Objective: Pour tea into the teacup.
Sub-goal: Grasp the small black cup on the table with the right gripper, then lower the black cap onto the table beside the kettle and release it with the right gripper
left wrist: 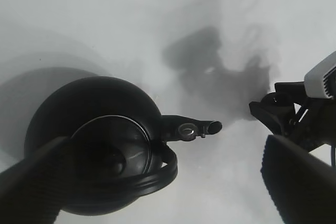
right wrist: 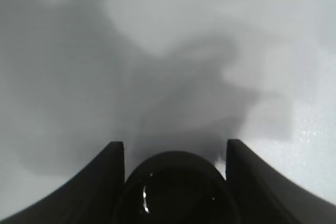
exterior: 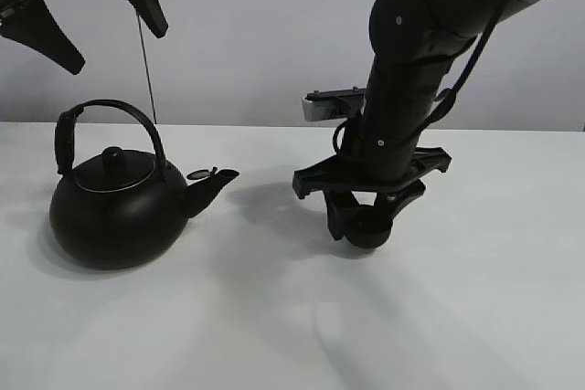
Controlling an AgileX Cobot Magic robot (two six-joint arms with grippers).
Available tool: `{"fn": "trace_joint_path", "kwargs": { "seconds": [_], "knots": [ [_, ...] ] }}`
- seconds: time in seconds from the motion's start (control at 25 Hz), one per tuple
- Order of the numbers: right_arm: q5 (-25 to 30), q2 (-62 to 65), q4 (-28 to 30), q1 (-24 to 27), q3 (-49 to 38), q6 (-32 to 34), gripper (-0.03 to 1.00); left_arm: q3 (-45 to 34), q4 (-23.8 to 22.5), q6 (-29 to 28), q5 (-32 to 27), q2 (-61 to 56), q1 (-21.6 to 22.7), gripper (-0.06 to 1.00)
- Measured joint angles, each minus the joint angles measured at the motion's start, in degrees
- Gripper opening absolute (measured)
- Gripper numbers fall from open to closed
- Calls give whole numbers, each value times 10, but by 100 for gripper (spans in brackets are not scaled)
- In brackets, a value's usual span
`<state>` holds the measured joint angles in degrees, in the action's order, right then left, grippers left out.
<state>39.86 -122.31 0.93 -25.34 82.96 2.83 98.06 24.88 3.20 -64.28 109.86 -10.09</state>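
On the left part of the table: a big black kettle is placed upright; its lid is closed and its arched handle is raised.
Spout: it is pointed to the right side of the high view, toward the teacup; a stretch of bare table is left between them.
Place of the teacup: it is found a little right of the middle of the table, well apart from the kettle, between the two fingers of the right gripper. It cannot be told whether it is rested on the table or raised a little.
Jaws of the right gripper: they are pinched on the teacup, one finger at each side; the gripper is held low, close to the table surface.
Left gripper: it is held high above the kettle; its jaws are spread wide and nothing is touched by them.
Shadows: dark shadows are thrown on the table under the right arm and beside the kettle.
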Motion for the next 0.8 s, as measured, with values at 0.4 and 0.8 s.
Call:
{"fn": "trace_joint_path", "kwargs": {
  "seconds": [0.4,0.8],
  "knots": [
    [37,-17,7,-52,123,-15,39,0,0,0,1,0,0,70],
    [21,-68,11,-74,131,-40,39,0,0,0,2,0,0,70]
  ]
}}
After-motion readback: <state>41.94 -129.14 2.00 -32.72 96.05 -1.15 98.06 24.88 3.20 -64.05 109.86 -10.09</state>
